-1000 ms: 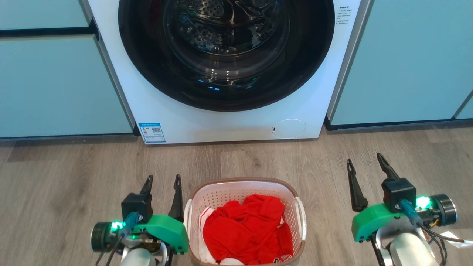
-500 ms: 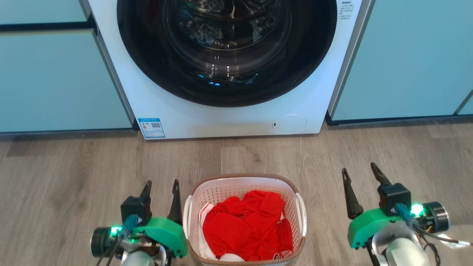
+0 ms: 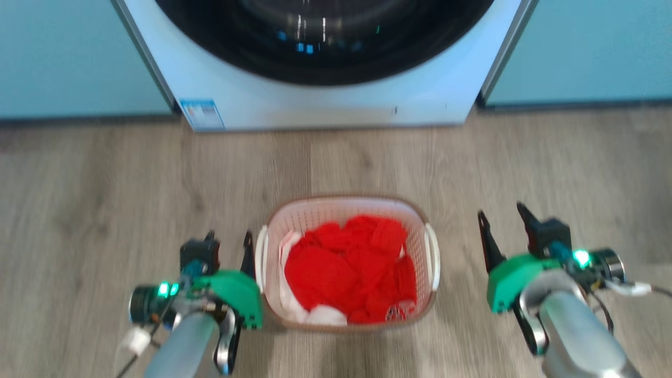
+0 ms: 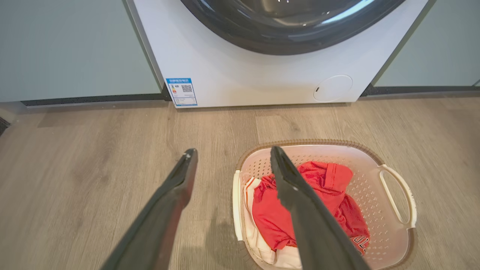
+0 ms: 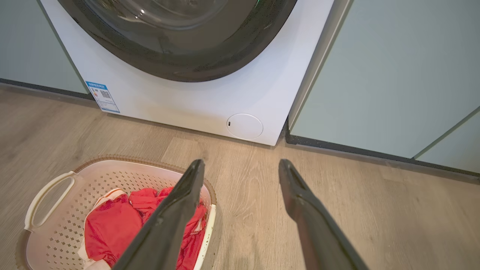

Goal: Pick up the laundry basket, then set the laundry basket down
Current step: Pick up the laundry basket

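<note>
laundry basket [image 3: 346, 210] — washing machine [image 3: 325, 105] behind, wood floor [image 3: 105, 184]

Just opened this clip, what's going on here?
A two-armed robot faces the laundry basket, which sits on the wood floor before a washing machine, with red clothing inside. Both pincers are open and hold nothing: the left pincer is close beside the basket's left handle, the right pincer stands apart from the right handle. The basket is not yet lifted.

Wood-look floor [image 3: 105, 184]; laundry basket [image 3: 336, 210] sits on it, centre; washing machine [image 3: 325, 102] stands beyond w/ bare gap between
</note>
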{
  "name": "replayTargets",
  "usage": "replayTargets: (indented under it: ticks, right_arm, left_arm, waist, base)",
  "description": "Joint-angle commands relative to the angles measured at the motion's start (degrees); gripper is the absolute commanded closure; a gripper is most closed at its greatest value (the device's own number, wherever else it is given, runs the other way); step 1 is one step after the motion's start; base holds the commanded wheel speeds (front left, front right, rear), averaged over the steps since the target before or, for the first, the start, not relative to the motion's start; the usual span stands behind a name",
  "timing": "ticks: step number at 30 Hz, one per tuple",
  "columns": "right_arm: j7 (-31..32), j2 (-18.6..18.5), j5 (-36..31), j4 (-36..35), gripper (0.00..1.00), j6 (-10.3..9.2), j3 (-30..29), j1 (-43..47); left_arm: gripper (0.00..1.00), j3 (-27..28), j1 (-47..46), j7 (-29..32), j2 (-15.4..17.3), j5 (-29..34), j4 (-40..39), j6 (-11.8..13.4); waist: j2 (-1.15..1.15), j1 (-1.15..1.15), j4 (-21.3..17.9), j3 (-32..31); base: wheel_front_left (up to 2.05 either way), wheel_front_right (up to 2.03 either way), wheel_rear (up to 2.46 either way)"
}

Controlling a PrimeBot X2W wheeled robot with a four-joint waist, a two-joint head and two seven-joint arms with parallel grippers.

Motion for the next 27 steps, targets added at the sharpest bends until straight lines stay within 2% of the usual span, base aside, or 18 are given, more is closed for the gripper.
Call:
replayTargets:
  ticks: [1, 8, 15, 27]
  right_arm:
    - [-0.2, -0.3, 0.9, 0.3, 0.0, 0.4, 1.9, -3.5]
    - [2.3, 0.6, 7.2, 11.0, 0.0, 0.4, 6.9, -12.4]
    - [3.8, 1.9, 12.9, 19.3, 0.0, 0.4, 10.3, -19.4]
    - [5.1, 3.4, 19.6, 28.2, 0.0, 0.4, 15.1, -27.7]
  left_arm:
    - [0.0, 0.8, -4.1, -0.3, 0.1, -0.2, 0.5, -0.6]
    - [0.0, -0.7, -13.4, -0.3, 0.1, -1.6, 11.5, -3.1]
    - [0.0, -2.3, -20.5, -0.3, 0.1, -2.0, 21.6, -5.1]
    - [0.0, -5.0, -29.5, 1.0, 0.1, -3.6, 32.3, -8.4]
  waist:
    - [0.0, 0.0, -0.3, 6.3]
    - [0.0, 0.0, -1.2, 15.8]
    - [0.0, 0.0, -2.3, 21.8]
    - [0.0, 0.0, -3.1, 29.4]
  base:
    - [0.0, 0.0, 0.0]
    - [0.0, 0.0, 0.0]
    - [0.0, 0.0, 0.0]
    - [0.0, 0.0, 0.0]
